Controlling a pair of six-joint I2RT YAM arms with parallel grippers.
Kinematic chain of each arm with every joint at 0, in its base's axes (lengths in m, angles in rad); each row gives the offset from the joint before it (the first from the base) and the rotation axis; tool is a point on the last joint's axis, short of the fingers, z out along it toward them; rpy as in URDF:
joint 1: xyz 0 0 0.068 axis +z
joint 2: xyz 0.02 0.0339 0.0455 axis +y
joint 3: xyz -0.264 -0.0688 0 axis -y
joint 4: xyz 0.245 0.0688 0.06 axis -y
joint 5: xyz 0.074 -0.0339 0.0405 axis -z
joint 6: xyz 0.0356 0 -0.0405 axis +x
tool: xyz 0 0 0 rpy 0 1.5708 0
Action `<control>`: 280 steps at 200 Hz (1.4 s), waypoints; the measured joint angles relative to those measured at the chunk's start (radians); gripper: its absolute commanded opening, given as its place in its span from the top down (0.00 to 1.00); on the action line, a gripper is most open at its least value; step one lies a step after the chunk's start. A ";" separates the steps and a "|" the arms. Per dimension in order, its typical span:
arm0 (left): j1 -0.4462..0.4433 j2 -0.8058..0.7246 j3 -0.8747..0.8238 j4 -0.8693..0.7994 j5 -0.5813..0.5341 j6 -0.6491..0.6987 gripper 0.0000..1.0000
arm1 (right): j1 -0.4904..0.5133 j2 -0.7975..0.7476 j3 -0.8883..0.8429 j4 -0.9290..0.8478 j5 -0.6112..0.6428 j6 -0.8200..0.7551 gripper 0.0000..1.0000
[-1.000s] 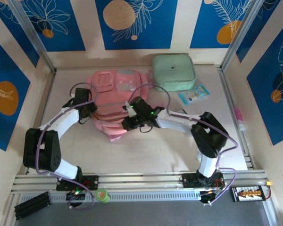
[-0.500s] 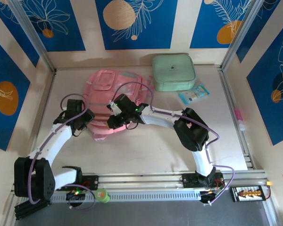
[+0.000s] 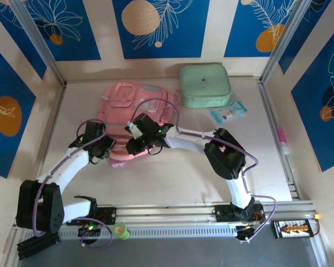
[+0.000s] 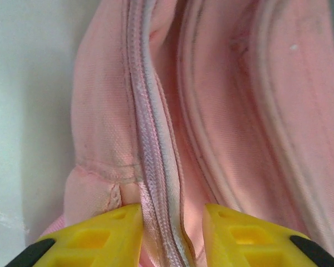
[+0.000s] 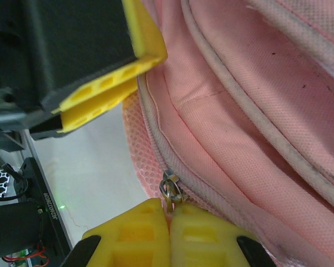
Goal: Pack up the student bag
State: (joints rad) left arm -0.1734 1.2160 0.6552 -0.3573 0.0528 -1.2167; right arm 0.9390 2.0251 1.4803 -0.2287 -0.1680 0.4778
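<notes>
The pink student bag (image 3: 134, 107) lies at the back middle of the table. My left gripper (image 3: 108, 149) is at its near left corner. In the left wrist view the yellow fingers (image 4: 100, 236) stand on either side of the bag's zipper seam (image 4: 156, 167) and are closing on the fabric fold between them. My right gripper (image 3: 132, 146) is at the bag's near edge, shut on the small metal zipper pull (image 5: 170, 189) of the bag (image 5: 256, 111). The left gripper's yellow fingers (image 5: 108, 83) show just to the upper left of it.
A mint-green zip case (image 3: 205, 85) lies behind the bag to the right. A blue packet (image 3: 229, 110) is beside it. A pink pen (image 3: 280, 139) rests by the right rail. A green item (image 3: 120, 230) sits on the front rail.
The right gripper has moved left along the bag's near edge with the zipper pull. The left gripper has moved nearer and its jaws have narrowed onto the seam.
</notes>
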 measured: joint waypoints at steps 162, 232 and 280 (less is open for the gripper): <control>-0.011 -0.031 -0.038 0.059 -0.005 -0.058 1.00 | -0.004 -0.171 -0.159 -0.200 0.391 0.071 1.00; -0.011 -0.034 -0.037 0.053 -0.012 -0.030 1.00 | -0.102 -0.182 -0.183 -0.208 0.404 0.066 1.00; -0.011 -0.043 -0.005 -0.003 -0.034 0.039 1.00 | -0.171 -0.180 -0.182 -0.200 0.381 0.044 1.00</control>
State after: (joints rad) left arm -0.1841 1.1732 0.6502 -0.3603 0.0189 -1.1778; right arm 0.7685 1.8446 1.2987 -0.4290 0.2127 0.5220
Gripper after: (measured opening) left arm 0.065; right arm 0.055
